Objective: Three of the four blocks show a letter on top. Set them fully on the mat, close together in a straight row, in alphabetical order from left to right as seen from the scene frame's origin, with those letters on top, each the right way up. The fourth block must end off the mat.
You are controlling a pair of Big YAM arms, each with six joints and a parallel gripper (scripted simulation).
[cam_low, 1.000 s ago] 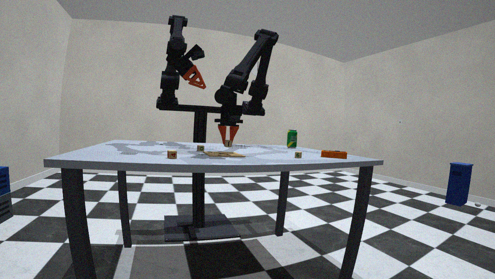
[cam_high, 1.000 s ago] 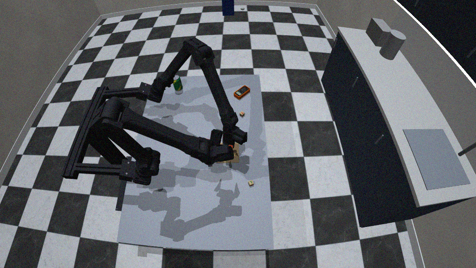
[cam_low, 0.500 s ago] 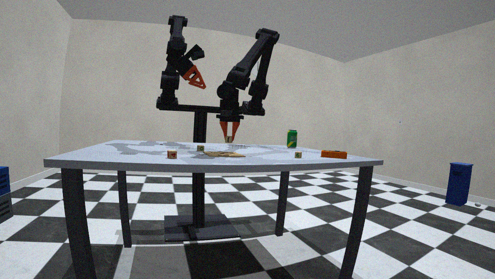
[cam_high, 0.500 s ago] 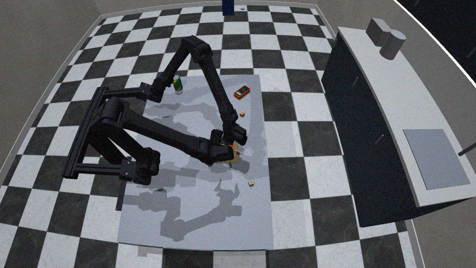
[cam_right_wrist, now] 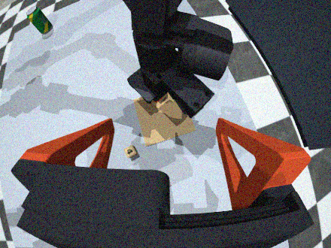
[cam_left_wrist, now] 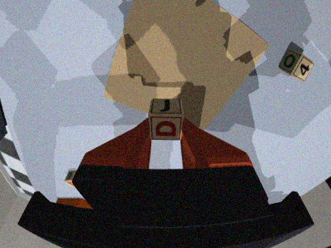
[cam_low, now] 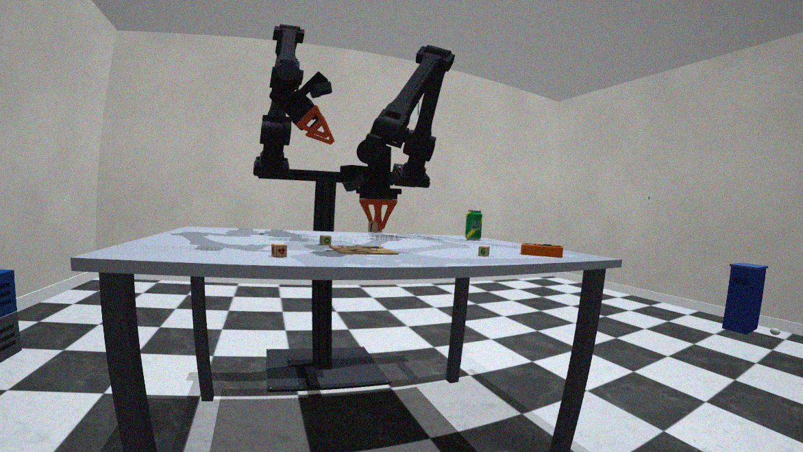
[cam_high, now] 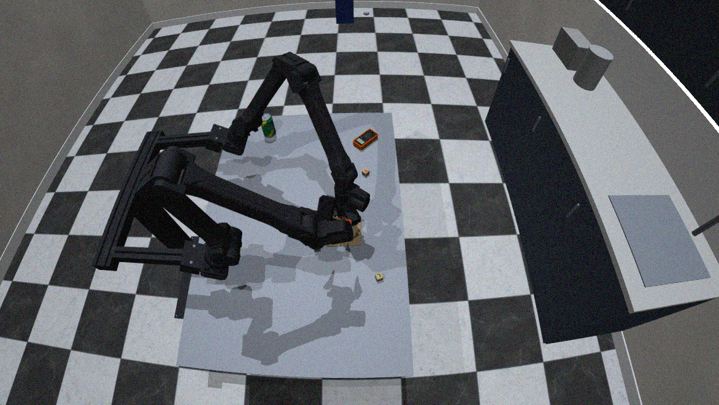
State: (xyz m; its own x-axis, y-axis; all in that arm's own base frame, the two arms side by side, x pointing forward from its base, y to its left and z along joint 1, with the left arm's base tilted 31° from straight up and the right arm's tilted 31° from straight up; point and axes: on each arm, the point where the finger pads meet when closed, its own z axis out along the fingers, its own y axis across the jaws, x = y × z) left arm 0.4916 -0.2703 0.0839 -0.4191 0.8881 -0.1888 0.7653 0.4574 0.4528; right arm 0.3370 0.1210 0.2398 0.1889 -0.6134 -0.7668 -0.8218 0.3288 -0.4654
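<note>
Tan mat (cam_high: 356, 237) (cam_low: 365, 250) (cam_left_wrist: 180, 56) (cam_right_wrist: 169, 129), thin, flat, wood-like; D block (cam_low: 373, 227) (cam_left_wrist: 165, 127) (cam_right_wrist: 164, 99) is up off the table at its near edge in the left wrist view, gripped by my left gripper (cam_high: 346, 219) (cam_low: 376, 225) (cam_left_wrist: 165, 123) (cam_right_wrist: 159, 94). Right gripper (cam_high: 343, 233) (cam_low: 331, 140) (cam_right_wrist: 165, 124) is wide open, nothing in it. Red D looks to be the top face, black J on a side. I'd keep the wrist level, turn the block until D reads upright, lower straight down fully on the mat, then open gently so the smooth cube doesn't twist. Leave room for neighbours. 4 block (cam_left_wrist: 296, 67) (cam_right_wrist: 130, 151), upper right of the left wrist view, sits off the mat; probably the odd one out. Edges crisp, faces framed by thin printed lines. Meter (cam_high: 365, 139) (cam_low: 541, 249) (cam_left_wrist: 73, 203): orange slab. Can (cam_high: 268, 126) (cam_low: 473, 224) (cam_right_wrist: 40, 22): glossy green cylinder.
</note>
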